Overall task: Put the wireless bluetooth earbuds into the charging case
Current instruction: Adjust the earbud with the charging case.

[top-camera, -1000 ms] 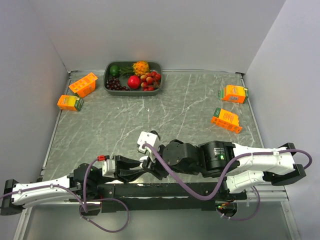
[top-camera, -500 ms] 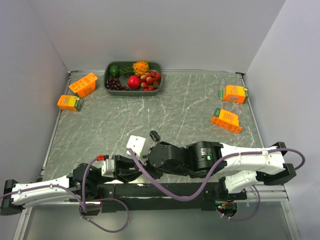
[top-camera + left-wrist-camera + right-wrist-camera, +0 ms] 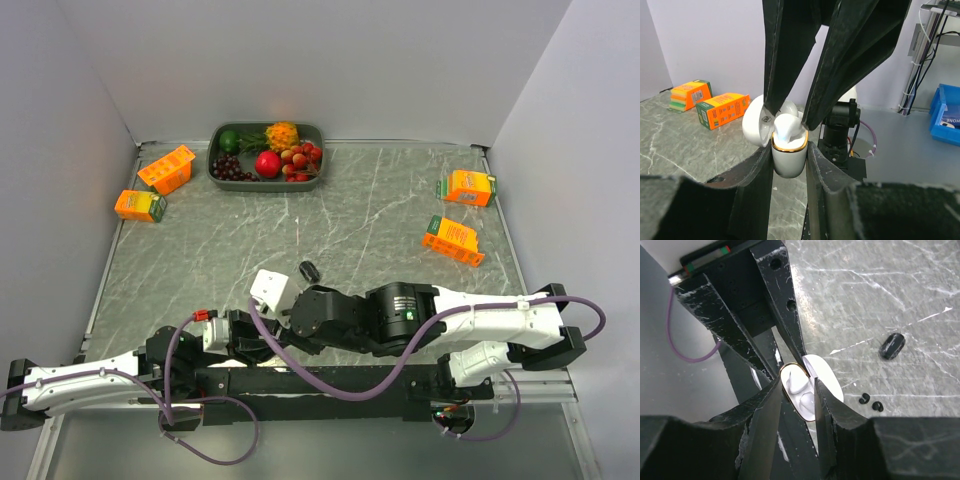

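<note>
My left gripper (image 3: pixel 789 150) is shut on a white charging case (image 3: pixel 788 162) with a gold rim, held upright with its lid (image 3: pixel 754 125) open. My right gripper (image 3: pixel 797 385) comes down onto it from above, its fingers (image 3: pixel 785 60) closing on a white earbud (image 3: pixel 786 127) that sits in the case mouth and sticks up past the rim. In the right wrist view the earbud (image 3: pixel 799 382) lies in one well of the case (image 3: pixel 809 410). Two tiny black pieces (image 3: pixel 870 402) lie on the table below the case.
A dark oval object (image 3: pixel 308 271) lies on the marble table (image 3: pixel 360 220) just beyond the arms. A green tray (image 3: pixel 214 165) of fruit stands at the back. Orange cartons sit at the far left (image 3: pixel 166 168) (image 3: pixel 140 205) and far right (image 3: pixel 468 186) (image 3: pixel 452 238).
The right arm has swung a little left, keeping its gripper over the case in the left gripper and uncovering the dark oval object. Its jaws have narrowed. The left arm has stayed put.
</note>
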`<move>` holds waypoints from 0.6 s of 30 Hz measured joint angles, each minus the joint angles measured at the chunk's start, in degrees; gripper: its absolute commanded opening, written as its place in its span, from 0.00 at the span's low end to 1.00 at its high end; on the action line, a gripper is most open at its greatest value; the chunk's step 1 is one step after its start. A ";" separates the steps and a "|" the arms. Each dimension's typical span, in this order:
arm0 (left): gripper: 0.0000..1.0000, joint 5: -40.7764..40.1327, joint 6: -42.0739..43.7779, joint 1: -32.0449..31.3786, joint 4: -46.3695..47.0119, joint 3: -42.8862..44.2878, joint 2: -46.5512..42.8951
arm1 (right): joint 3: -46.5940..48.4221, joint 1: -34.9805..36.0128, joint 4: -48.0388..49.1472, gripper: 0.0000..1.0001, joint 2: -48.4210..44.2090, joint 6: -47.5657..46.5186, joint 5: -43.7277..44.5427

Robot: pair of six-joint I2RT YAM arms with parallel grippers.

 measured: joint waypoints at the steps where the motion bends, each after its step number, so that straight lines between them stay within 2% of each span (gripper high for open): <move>1: 0.01 0.00 0.00 0.00 0.00 0.00 0.00 | 0.00 0.00 -0.15 0.39 0.17 0.00 0.13; 11: 0.01 0.02 0.00 0.00 -0.68 0.00 0.00 | 0.00 0.00 -0.98 0.31 1.11 0.00 1.03; 14: 0.01 0.02 0.00 0.00 -0.98 0.00 0.00 | 0.07 0.00 -1.38 0.27 1.44 0.00 1.05; 18: 0.01 0.00 0.02 0.00 -1.44 0.00 0.00 | 0.07 0.00 -1.88 0.16 1.73 -0.11 1.14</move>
